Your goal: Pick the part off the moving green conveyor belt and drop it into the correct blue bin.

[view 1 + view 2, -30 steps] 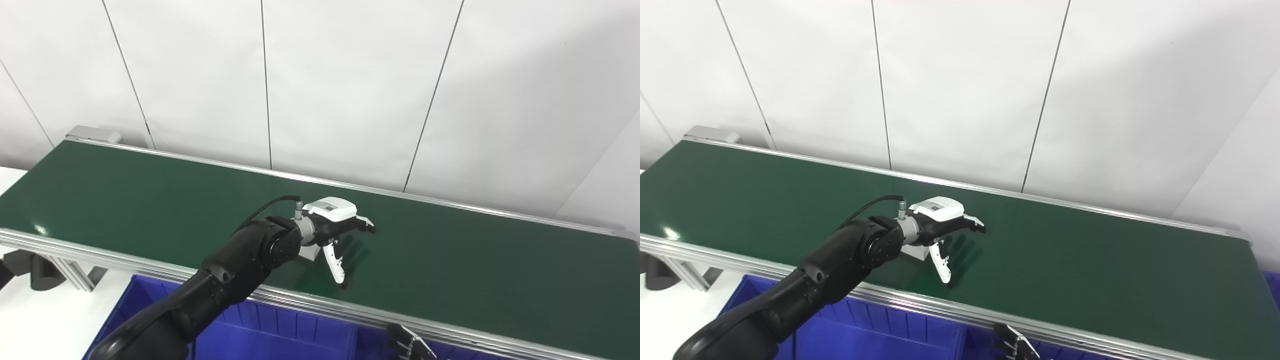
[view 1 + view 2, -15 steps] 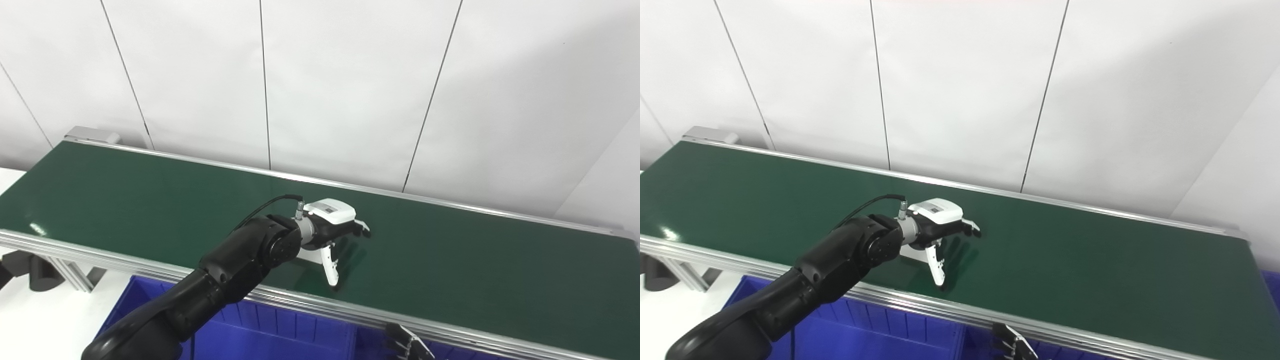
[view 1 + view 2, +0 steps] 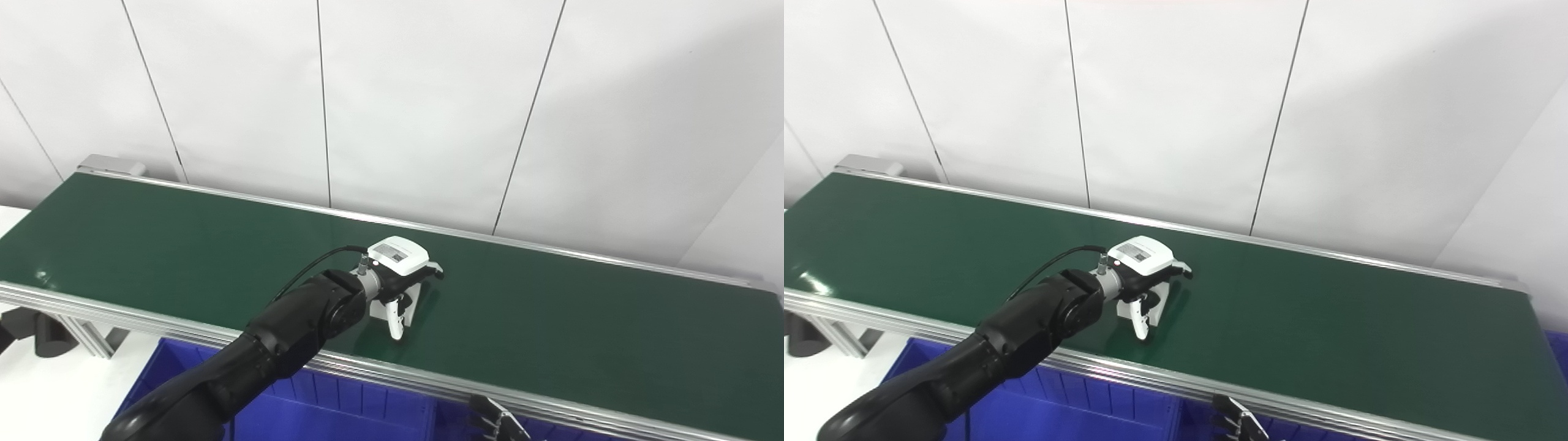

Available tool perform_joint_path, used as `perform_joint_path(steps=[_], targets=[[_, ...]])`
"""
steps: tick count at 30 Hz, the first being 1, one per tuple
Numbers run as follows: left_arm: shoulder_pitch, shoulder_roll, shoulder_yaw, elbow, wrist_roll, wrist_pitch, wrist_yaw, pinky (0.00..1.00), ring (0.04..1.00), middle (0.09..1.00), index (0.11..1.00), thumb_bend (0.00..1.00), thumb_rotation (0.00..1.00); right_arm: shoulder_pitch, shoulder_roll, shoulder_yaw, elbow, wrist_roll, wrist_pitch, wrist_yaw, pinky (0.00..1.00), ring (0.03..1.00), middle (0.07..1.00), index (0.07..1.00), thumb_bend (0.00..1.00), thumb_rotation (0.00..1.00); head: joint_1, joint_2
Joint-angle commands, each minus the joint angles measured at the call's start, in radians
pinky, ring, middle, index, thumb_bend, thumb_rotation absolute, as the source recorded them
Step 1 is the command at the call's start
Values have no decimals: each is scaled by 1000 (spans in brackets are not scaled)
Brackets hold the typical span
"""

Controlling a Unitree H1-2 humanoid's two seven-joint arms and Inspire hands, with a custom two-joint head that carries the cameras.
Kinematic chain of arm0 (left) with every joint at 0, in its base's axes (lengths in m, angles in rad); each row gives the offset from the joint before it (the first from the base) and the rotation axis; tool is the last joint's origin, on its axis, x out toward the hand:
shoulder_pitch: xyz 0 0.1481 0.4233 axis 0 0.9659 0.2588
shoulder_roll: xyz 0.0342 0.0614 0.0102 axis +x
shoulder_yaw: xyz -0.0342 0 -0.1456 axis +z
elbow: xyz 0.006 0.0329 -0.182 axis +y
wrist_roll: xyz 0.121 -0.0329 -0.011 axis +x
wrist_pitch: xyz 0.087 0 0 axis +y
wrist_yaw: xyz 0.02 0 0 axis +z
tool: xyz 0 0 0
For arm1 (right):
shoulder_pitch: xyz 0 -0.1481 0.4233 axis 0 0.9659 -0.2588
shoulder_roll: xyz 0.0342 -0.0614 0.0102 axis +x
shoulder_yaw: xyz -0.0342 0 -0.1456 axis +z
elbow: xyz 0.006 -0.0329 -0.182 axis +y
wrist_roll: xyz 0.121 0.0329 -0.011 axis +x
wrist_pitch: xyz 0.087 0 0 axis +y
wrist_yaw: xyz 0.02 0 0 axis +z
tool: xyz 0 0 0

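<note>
L arm reaches fwd over green belt [image 3: 153, 239], wrist level, palm down. Left hand [image 3: 401, 282] curled round white part [image 3: 409, 299] mid-belt, thumb on near side; part looks touching belt. Right hand [image 3: 499, 422] only partly in frame at bottom edge, open/closed can't tell. Blue bin [image 3: 331, 410] below belt's near rail.

Both views look down from head height, facing forward and slightly left across the green conveyor belt [image 3: 184, 233] toward the white panelled wall [image 3: 429, 110] — neither sits close to the work. The right eye view stands a little to the right, so everything falls further left in it. Both share the belt's full width, the wall, and the blue bin [image 3: 1078, 410] at the bottom edge.
</note>
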Motion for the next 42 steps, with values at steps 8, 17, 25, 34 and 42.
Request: perform_joint_path(steps=[8,17,25,34,42], targets=[[-46,0,1,0,19,43,16,781,843,853,836,901,50,-4,16,-1,-35,13,-57,4,677,784,897,798,873,223,0,3],[-49,-17,24,18,-24,22,63,376,422,501,519,516,0,-2,22,-5,-36,22,-57,13,686,787,898,799,876,226,-2,8],[-53,-23,31,-5,-35,49,33,319,397,473,525,500,0,-1,27,-11,-38,27,-57,20,691,787,899,799,874,221,-4,8],[-44,-16,38,-131,-28,111,-58,287,391,468,525,500,0,3,28,-13,-41,28,-57,24,694,790,900,799,875,226,2,13],[-18,15,64,-486,-7,261,-327,276,383,456,532,499,0,10,29,-28,-51,43,-57,48,703,792,902,797,867,203,28,34]])
